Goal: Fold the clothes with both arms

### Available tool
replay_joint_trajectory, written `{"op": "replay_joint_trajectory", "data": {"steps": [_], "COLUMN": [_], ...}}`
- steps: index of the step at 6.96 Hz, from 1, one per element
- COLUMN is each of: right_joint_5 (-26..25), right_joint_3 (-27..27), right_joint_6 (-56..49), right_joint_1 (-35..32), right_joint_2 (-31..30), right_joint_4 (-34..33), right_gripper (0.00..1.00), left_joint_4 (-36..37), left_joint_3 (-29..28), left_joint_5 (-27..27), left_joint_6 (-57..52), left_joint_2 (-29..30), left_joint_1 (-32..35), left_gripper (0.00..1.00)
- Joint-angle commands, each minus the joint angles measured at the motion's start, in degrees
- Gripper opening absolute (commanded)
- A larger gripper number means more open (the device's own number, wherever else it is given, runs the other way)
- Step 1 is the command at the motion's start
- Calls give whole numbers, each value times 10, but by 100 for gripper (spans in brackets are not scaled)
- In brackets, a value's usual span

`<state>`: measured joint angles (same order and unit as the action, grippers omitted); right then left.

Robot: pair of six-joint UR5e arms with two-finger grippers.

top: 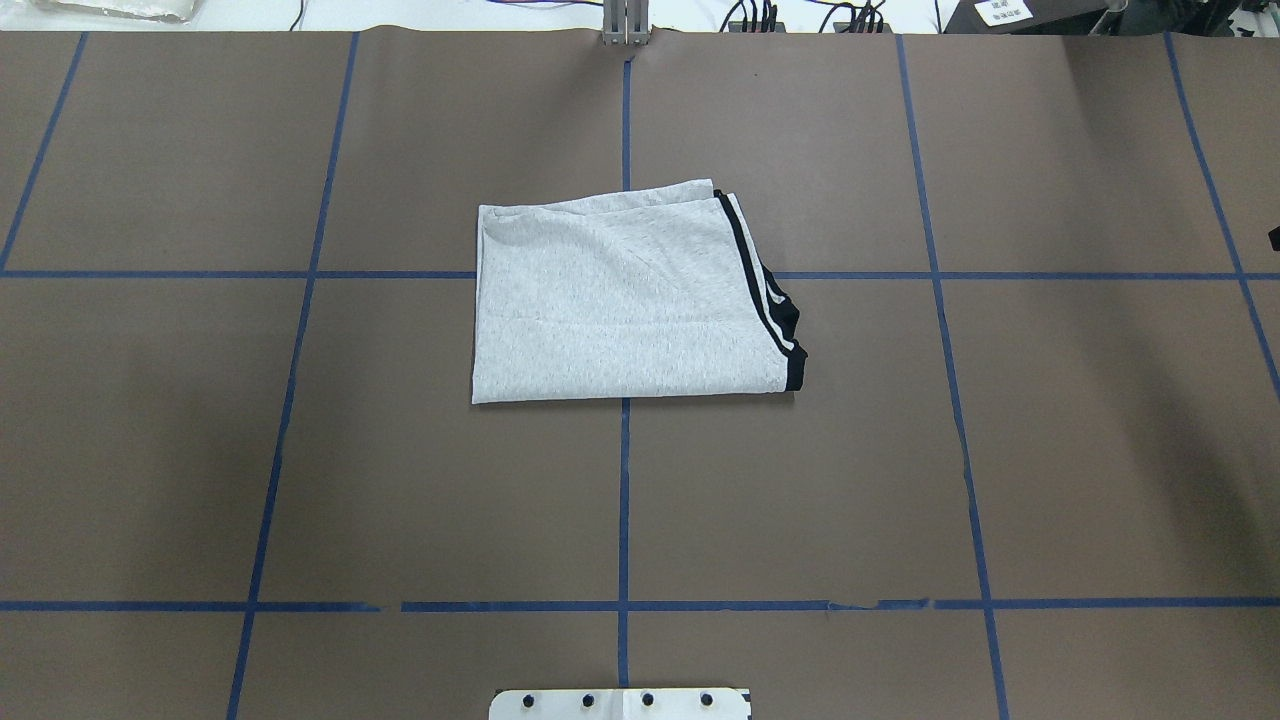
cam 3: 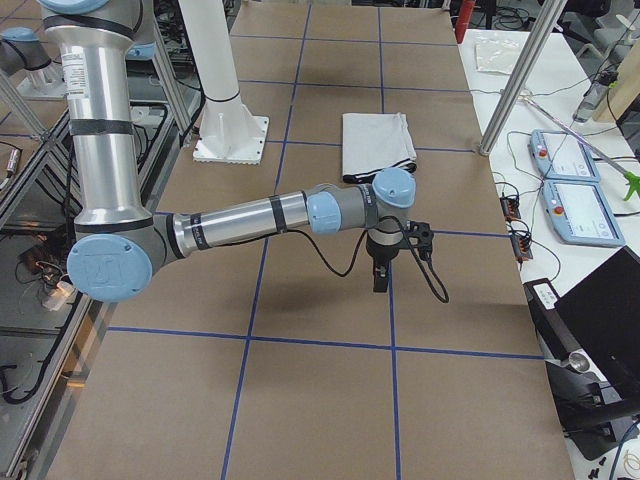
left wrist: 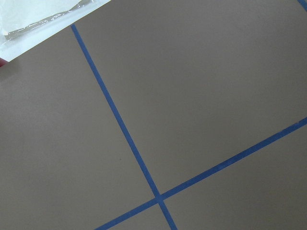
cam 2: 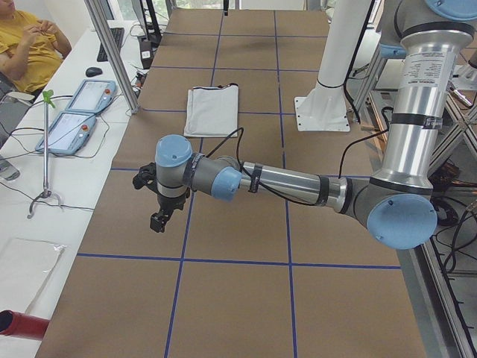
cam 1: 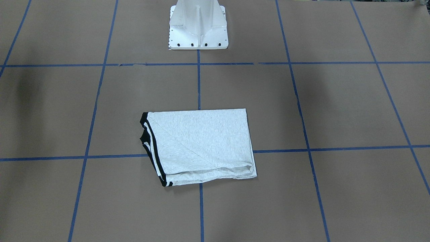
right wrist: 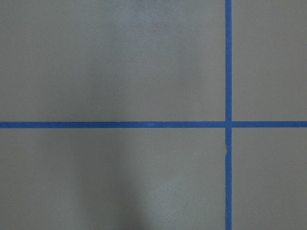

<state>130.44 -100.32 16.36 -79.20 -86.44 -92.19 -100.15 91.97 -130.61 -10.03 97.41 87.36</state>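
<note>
The clothes are one light grey T-shirt [cam 1: 201, 144] [top: 620, 310], folded into a flat rectangle at the table's middle, its black-striped edge toward the robot's right. No print shows. The shirt also appears small in the side views [cam 2: 212, 110] [cam 3: 375, 145]. My left arm stretches out over bare table far to the shirt's left, its gripper [cam 2: 160, 216] hanging down. Likewise my right gripper [cam 3: 383, 275] hangs over bare table far to the shirt's right. Neither touches the shirt. Whether they are open or shut I cannot tell. Both wrist views show brown table and blue tape, the left one also a clear plastic bag and a bit of red at its top-left corner.
The white base pedestal [cam 1: 198, 27] stands at the robot's edge of the table. Off the far edge are two teach pendants [cam 2: 78, 112], a metal post [cam 2: 112, 52], a clear plastic bag [cam 2: 22, 268] and a seated person [cam 2: 26, 45].
</note>
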Motion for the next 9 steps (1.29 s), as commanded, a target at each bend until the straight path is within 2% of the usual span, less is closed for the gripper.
{"op": "replay_joint_trajectory", "data": {"steps": [1,3,9], "right_joint_5": [0,2,-1], "right_joint_3": [0,8,11], "right_joint_6": [-8,-64,-54], "right_joint_1": [3,2,-4], "right_joint_2": [-2,-3,0], "right_joint_4": [0,2,7], "right_gripper": [100,100,100], "left_joint_4": [4,-8,-10], "left_joint_3": [1,-1,11], "left_joint_5": [-27,-25,-27], "left_joint_6": [-1,6,19], "left_joint_2": [-7,-8,-5], "left_joint_1": [18,18,19], "left_gripper": [99,99,100]}}
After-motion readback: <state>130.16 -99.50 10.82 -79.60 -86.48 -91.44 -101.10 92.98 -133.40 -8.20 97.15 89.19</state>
